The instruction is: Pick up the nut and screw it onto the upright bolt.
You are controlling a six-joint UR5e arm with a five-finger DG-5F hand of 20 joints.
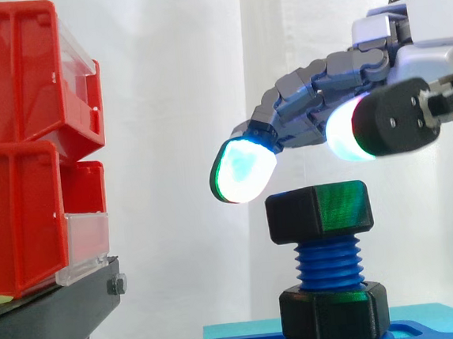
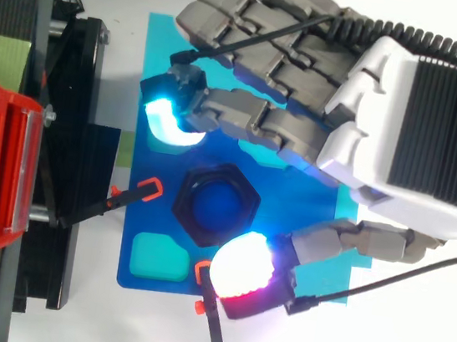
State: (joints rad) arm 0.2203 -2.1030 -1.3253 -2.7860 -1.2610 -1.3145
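The hand point(image 2: 411, 128) hovers palm-down, loosely spread and relaxed.

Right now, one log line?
hand: open, above upper nut, apart | upper nut: on bolt's top threads | bolt: upright

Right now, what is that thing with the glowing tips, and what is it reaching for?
That is a robot hand with fingers and a thumb; the glowing tips are its own thick pads. One picture looks from the side, the other from above. Under the hand a blue threaded bolt stands upright on a blue plate. A black six-sided nut sits on top of the bolt, and a second black nut sits at its foot. The hand hovers just above the top nut, open, holding nothing. On the left are red plastic bins on a black stand.
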